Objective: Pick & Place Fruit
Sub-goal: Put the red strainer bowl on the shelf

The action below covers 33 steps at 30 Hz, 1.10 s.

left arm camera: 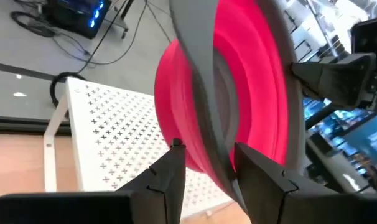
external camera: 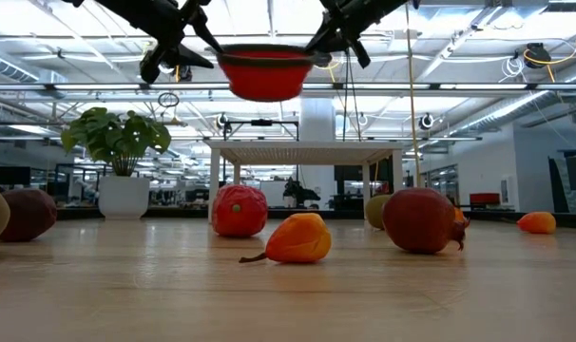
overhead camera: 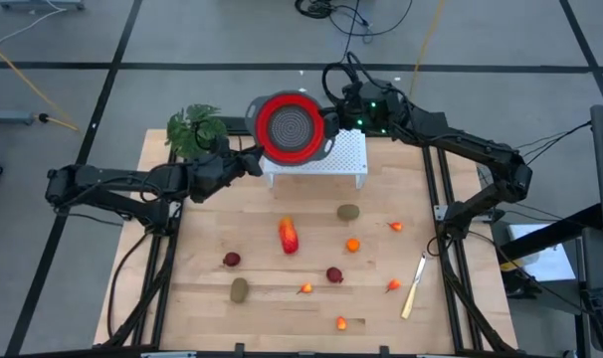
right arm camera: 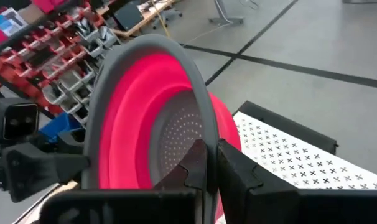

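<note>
A red colander [overhead camera: 290, 127] with a grey rim hangs level, opening up, above the white perforated stand [overhead camera: 343, 159] at the table's far middle. My left gripper [overhead camera: 250, 156] is part open around its left side and my right gripper [overhead camera: 331, 121] is shut on its right side. The fruit lies loose on the wooden table: a long red-orange piece [overhead camera: 289, 236], olive ovals [overhead camera: 348, 212] [overhead camera: 239, 289], dark red rounds [overhead camera: 231, 260] [overhead camera: 334, 274], an orange one [overhead camera: 352, 245] and several small bits. My left gripper has the colander's grey rim [left arm camera: 208, 144] on its left side between its two part-open fingers [left arm camera: 170, 171], coming about level from the table's left. The colander is lifted clear of the stand. My right gripper holds the grey rim [right arm camera: 205, 127] on the colander's right side, one finger [right arm camera: 191, 165] inside the bowl and one outside, coming about level from the table's right. The bowl hangs clear, level in the low view [external camera: 265, 71].
A leafy green plant [overhead camera: 195, 127] stands at the table's far left corner, close to my left arm. A pale-handled knife [overhead camera: 413, 286] lies near the right edge. The near half of the table holds the scattered fruit.
</note>
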Available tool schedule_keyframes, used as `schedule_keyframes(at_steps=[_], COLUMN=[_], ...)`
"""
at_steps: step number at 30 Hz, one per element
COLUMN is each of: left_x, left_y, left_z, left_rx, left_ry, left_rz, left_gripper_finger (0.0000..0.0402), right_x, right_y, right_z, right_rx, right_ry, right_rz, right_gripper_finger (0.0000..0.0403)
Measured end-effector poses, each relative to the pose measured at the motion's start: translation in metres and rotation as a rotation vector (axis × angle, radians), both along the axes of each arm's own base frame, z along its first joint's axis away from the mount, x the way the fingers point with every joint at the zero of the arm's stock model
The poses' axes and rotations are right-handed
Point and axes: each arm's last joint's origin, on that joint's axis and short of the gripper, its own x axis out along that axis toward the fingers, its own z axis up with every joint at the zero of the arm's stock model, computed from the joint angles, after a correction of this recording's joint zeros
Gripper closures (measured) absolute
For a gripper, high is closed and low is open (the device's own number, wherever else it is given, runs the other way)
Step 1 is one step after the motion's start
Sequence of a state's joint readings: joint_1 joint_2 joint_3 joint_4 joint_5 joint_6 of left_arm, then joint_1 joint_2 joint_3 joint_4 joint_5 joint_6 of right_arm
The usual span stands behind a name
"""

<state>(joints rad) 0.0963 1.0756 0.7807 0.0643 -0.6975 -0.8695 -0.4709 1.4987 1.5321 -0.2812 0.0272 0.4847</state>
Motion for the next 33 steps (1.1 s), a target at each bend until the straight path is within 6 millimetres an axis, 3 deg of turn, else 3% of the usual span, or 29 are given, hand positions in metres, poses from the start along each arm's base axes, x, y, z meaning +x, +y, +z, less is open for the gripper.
schedule_keyframes(at_steps=[21,25,29,33], left_x=[0.004,0.006,0.006,0.006], left_y=[0.017,0.019,0.018,0.018], left_z=[0.001,-0.002,-0.002,-0.003], left_rx=[-0.060,-0.089,-0.092,-0.100], left_ry=[-0.090,-0.091,-0.097,-0.088], left_rz=[-0.032,-0.051,-0.057,-0.055], left_gripper_finger=[0.0268,0.0305,0.0382,0.0387], right_x=[0.010,0.011,0.011,0.011], right_y=[0.017,0.020,0.021,0.022], right_z=[0.001,0.000,0.000,0.001], right_rx=[0.009,-0.019,-0.026,-0.029], right_ry=[-0.024,0.002,0.000,-0.008], right_rz=[0.028,-0.001,0.010,0.066], right_gripper_finger=[0.0394,0.0394,0.0386,0.0351])
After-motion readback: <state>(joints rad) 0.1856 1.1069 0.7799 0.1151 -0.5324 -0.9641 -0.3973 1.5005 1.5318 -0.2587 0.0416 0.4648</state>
